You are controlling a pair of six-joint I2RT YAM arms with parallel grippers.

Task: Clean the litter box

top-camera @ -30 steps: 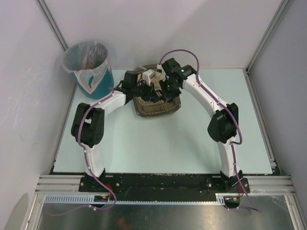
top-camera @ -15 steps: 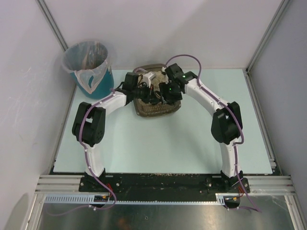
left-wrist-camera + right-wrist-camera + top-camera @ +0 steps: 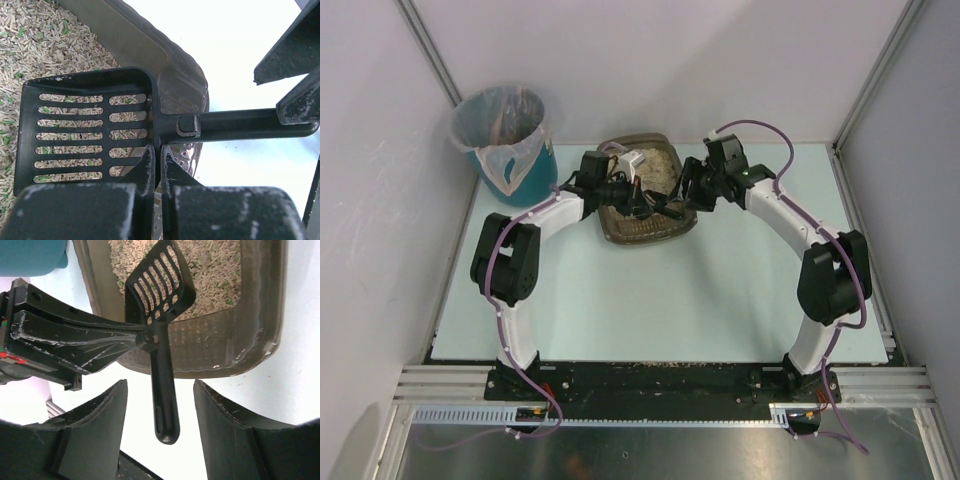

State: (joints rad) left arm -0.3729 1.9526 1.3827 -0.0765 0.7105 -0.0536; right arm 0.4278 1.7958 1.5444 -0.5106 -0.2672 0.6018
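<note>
The litter box (image 3: 642, 232) lies at the back middle of the table, its beige pellets (image 3: 35, 45) heaped toward the far end. A black slotted scoop (image 3: 85, 130) hangs over its near corner, handle (image 3: 165, 400) pointing right past the rim (image 3: 175, 75). My left gripper (image 3: 160, 155) is shut on the scoop's back wall, where head meets handle. My right gripper (image 3: 160, 385) stands open just right of the box. Its fingers (image 3: 100, 415) flank the handle's end without touching it.
A round teal bin (image 3: 505, 135) with a clear liner stands at the back left corner, left of the box. White walls and metal frame posts close in the table on three sides. The pale table (image 3: 650, 300) stretches out in front of the box.
My right gripper has opened, let go of the scoop's handle and drawn back to the right. My left gripper has closed on the scoop and now holds it alone.
</note>
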